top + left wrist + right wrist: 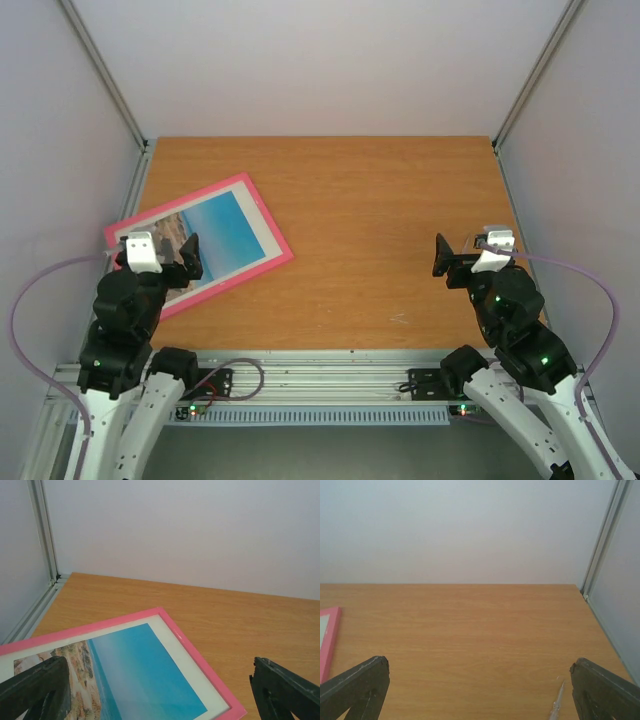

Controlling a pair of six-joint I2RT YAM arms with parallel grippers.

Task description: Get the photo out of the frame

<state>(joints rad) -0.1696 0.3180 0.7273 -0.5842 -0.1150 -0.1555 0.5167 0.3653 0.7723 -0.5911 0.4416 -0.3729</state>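
so the biggest thing here is the flat orange-brown wooden table (380, 250), boxed in by plain pale walls (320, 60) on three sides.

the thin bright pink rectangular picture frame (268, 217) lies flat and face up on the left half of the table, turned at an angle so one corner points toward the back. inside it there's a white mat border (262, 235), and inside that the glossy rectangular seaside photo (215, 235), blue sky and sea with pale rocks at its left end. the photo is still in the frame.

the black two-finger left gripper (163, 245) hangs over the near-left end of the frame with its jaws spread wide, gripping nothing. in the left wrist view one finger (35, 690) sits over the rocky part of the photo and the other over bare wood just past the frame's pink edge (197, 657). it isn't touching the frame.

the matching right gripper (468, 245) is also spread wide and empty, over bare table on the right side, well apart from the frame.

smallest bit: a pale scratch (557, 702) on the wood near the right gripper.
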